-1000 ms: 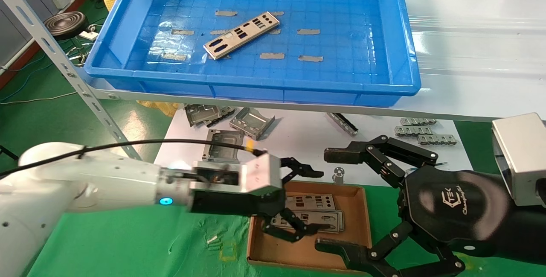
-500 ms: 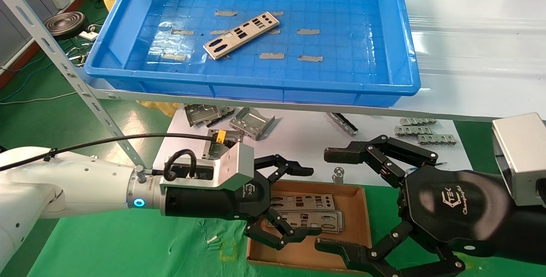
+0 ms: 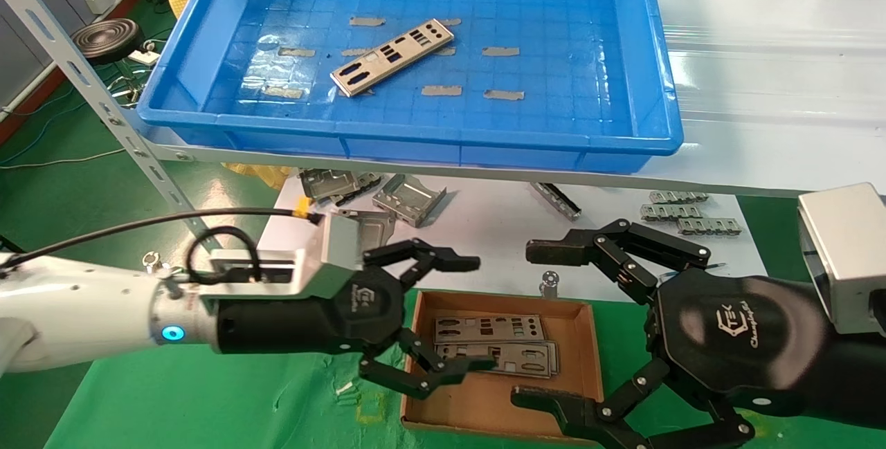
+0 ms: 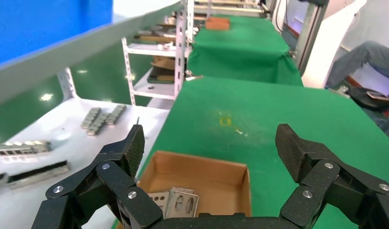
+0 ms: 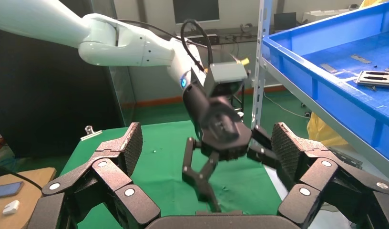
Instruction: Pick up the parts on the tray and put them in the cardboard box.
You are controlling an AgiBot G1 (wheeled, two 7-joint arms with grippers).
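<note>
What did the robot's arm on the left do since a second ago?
The left gripper pulled back from over the cardboard box toward the robot's left, its fingers open and empty. The plates in the box, the one part in the blue tray and the open right gripper all stayed put.

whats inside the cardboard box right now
The cardboard box holds at least two overlapping punched metal plates. The open left gripper hides a bit of the nearer plate, so anything beneath there is unseen.
</note>
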